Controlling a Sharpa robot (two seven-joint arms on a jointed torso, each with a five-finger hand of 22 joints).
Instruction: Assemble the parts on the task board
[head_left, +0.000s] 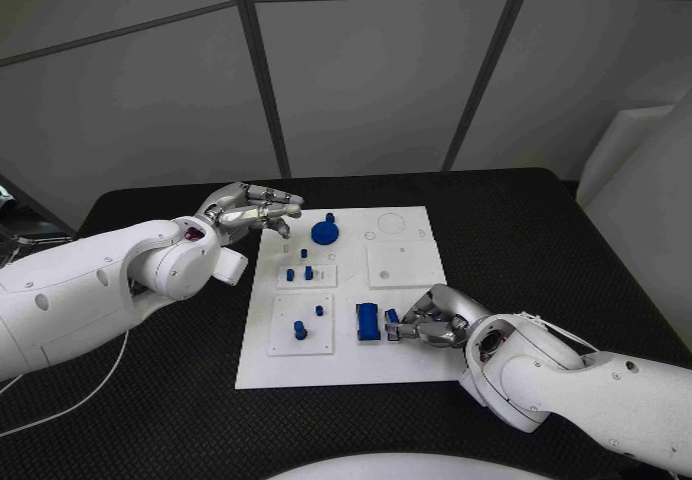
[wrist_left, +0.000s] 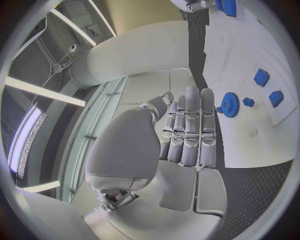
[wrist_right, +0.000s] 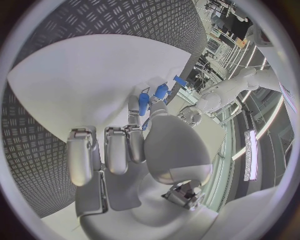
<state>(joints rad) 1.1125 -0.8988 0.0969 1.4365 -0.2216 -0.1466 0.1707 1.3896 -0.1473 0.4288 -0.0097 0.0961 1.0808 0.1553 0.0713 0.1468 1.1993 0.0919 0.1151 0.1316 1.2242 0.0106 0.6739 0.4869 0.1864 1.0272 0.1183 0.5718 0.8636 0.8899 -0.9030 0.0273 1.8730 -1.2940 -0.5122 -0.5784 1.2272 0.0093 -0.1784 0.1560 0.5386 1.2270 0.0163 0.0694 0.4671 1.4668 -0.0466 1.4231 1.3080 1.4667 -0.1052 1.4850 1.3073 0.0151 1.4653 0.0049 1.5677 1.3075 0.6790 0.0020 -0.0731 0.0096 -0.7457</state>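
The white task board (head_left: 410, 372) lies in the middle of the black table. My right hand (head_left: 437, 320) is low over its near right part and pinches a small blue part (head_left: 392, 317) between thumb and a finger, right beside a larger blue block (head_left: 368, 322). The pinched part (wrist_right: 144, 103) also shows at the fingertips in the right wrist view. My left hand (head_left: 257, 210) hovers over the board's far left corner, holding nothing, fingers (wrist_left: 191, 127) side by side. A blue gear (head_left: 326, 232) stands just right of it.
Small blue pegs (head_left: 299, 272) stand in a narrow oblong plate at the board's left middle, and more pegs (head_left: 302, 329) in the plate nearer me. A bare white square plate (head_left: 404, 264) lies at the right. Black table (head_left: 534, 240) surrounds the board.
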